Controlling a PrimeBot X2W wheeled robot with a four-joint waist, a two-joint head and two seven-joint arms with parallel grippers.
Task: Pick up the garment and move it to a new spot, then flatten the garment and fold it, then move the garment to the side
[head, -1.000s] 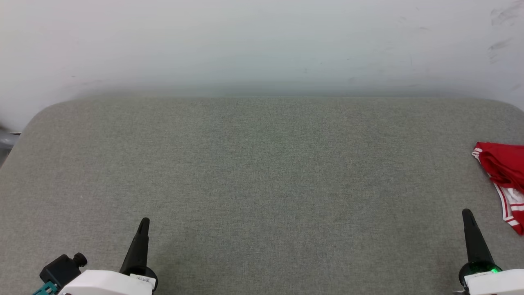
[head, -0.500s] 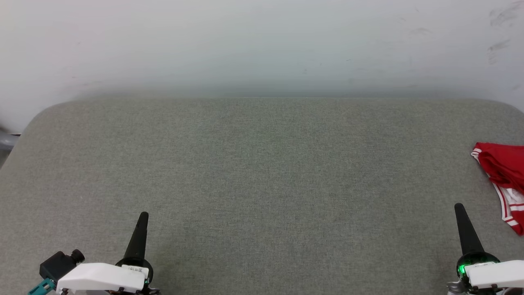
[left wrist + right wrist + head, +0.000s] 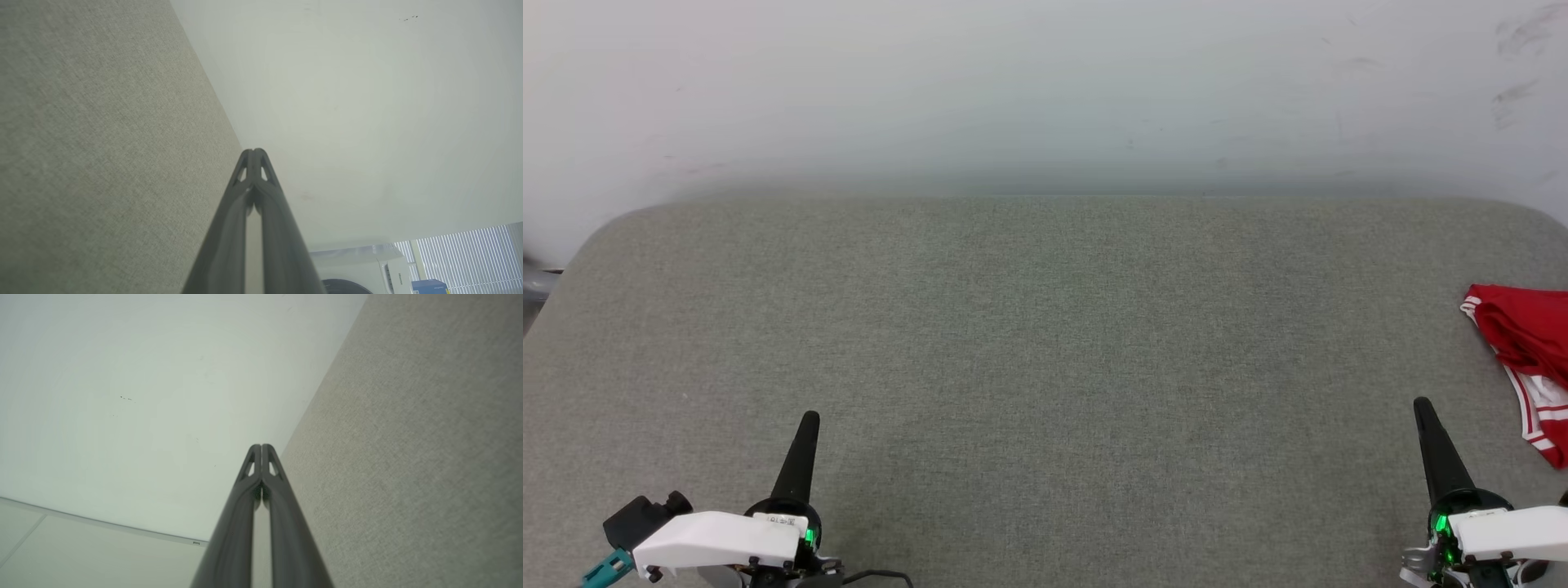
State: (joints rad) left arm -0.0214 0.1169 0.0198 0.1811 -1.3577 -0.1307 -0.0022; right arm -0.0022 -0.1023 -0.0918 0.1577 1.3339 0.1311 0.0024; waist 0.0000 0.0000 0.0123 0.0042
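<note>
The garment, red with white-and-red striped trim, lies crumpled at the far right edge of the grey padded table, partly cut off by the head view's border. My right gripper stands at the lower right, shut and holding nothing, its tip a little to the left of and nearer than the garment. At the lower left my left gripper is also shut and holding nothing, far from the garment. Each wrist view shows its fingertips pressed together, the left gripper and the right gripper pointing toward the wall.
A pale wall rises right behind the table's far edge. A white appliance and window blinds appear beyond the table in the left wrist view. The table's left corner is rounded.
Both grippers have slid a little further up the head view, and more of each wrist housing shows. The garment has not moved.
</note>
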